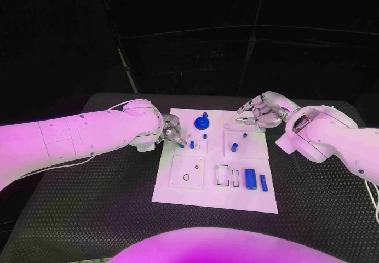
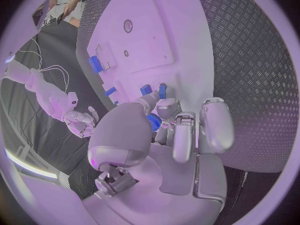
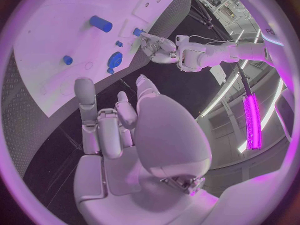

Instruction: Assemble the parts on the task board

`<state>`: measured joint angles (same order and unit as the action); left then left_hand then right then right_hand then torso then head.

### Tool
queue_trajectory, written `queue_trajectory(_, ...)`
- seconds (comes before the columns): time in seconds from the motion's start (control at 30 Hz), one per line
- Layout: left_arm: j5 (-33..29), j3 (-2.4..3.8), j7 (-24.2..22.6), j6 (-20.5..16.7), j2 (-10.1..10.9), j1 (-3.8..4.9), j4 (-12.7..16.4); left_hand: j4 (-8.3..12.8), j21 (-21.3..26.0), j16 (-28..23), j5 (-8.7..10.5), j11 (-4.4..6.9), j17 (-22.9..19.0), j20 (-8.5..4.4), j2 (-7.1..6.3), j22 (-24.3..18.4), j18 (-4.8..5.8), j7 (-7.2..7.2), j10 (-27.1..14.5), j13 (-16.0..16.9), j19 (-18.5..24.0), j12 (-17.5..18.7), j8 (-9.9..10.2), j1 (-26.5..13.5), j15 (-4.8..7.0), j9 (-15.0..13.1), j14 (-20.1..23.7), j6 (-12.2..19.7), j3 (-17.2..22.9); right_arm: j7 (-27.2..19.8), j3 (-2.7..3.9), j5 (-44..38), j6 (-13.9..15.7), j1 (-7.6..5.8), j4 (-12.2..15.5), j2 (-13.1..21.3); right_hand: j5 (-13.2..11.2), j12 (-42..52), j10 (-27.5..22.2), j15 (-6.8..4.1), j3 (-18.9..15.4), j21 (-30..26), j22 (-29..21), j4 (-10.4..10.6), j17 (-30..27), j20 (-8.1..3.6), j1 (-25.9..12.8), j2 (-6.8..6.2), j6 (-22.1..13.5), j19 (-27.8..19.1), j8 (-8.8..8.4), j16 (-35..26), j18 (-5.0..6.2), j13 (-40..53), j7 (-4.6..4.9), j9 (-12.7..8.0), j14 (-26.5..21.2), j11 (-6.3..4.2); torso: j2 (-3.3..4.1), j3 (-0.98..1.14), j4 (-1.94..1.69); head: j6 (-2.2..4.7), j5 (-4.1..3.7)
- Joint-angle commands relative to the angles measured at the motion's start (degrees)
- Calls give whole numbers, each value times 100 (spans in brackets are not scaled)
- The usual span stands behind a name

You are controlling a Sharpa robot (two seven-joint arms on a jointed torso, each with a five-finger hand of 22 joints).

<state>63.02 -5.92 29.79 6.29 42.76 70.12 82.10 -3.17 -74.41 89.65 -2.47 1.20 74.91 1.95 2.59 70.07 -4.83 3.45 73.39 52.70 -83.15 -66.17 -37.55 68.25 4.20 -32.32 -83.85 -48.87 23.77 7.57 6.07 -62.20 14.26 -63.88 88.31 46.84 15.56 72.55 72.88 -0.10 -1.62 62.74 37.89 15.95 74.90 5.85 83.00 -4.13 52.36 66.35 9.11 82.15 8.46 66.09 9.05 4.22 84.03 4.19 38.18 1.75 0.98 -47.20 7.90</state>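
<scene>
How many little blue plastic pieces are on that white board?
9 visible: round blue knob and stud far middle; two pegs beside the left hand; three more pegs right of them; cylinder and bar nearest. That hand may hide others.

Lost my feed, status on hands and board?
Left hand down at task board's left edge, fingers by a small blue part; grip unclear. Right hand open above far right corner. Nothing in the way.
</scene>
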Motion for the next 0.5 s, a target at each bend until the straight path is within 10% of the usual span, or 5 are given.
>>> queue_trajectory(0.03, 35, -13, 51, 209, 6, -14, 4, 425, 18, 35, -23, 7, 1509, -38, 30, -11, 42, -49, 36, -8, 5, 1, -28, -14, 41, -123, -615, 9, 458, -59, 3, 12, -38, -9, 9, -2, 20, -7, -13, -32, -26, -19, -6, 17, 4, -17, -55, 16, 19, 1, 22, -38, 63, -6, -6, -6, 256, -16, 0, 0, 3, -9, 5)
queue_trajectory(0.5, 35, -13, 57, 270, -13, -13, -31, 427, 21, 35, -23, 8, 1509, -40, 23, -12, 41, -50, 35, -7, 6, 2, -38, -26, 42, -130, -615, 11, 485, -66, 3, 12, -42, -9, 11, -10, 20, -7, -13, -32, -26, -19, -6, 17, 4, -17, -55, 16, 19, 1, 22, -38, 63, -6, -6, -6, 256, -16, 4, 3, 4, -12, 9)
